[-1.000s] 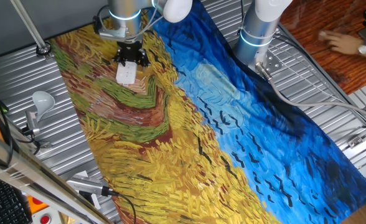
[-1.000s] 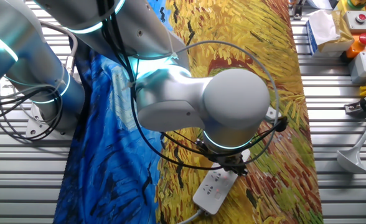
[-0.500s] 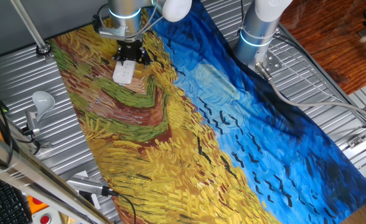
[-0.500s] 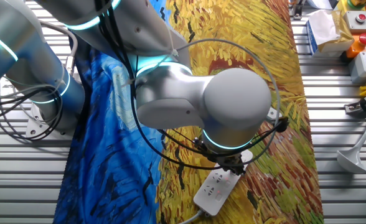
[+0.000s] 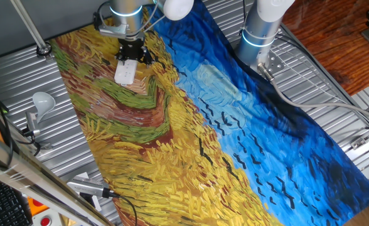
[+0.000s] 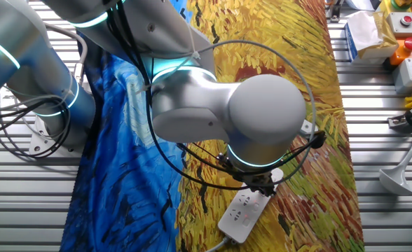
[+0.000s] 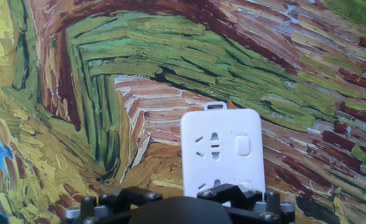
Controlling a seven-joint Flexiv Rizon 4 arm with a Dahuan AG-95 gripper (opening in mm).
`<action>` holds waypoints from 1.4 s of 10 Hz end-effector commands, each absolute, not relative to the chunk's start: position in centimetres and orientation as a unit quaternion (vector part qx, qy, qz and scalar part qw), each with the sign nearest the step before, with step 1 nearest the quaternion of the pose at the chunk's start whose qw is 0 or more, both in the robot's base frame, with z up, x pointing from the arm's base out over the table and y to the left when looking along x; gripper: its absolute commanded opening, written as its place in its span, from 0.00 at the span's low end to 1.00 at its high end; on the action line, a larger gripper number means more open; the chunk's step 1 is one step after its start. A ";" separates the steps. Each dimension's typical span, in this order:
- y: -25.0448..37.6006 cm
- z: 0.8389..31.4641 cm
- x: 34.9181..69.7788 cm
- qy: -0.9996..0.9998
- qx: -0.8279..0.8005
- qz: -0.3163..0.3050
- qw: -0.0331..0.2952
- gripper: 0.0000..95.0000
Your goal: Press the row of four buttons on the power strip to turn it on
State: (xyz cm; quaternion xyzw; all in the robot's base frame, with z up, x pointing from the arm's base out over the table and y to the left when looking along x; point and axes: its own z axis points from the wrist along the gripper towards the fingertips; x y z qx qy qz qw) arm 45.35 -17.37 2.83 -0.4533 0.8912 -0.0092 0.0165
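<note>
White plastic power strip flat on painted cloth, tool directly above its end.

Power strip lies on the yellow-brown area of the cloth covering the table, at 11 o'clock in one fixed view and at 6 o'clock in the other fixed view. Hand view shows the strip at 6 o'clock, socket holes and one pale button visible; remaining buttons hidden by the tool body. Tool fingertips not visible in any view: released or clenched state cannot be told. White ladle sits at 9 o'clock, well apart.
</note>
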 end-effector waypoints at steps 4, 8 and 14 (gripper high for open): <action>-17.7 4.0 46.2 0.890 -0.455 -0.012 0.011 1.00; -18.2 3.9 46.8 0.889 -0.459 -0.009 0.008 1.00; -18.4 3.0 46.5 0.888 -0.461 -0.008 0.011 1.00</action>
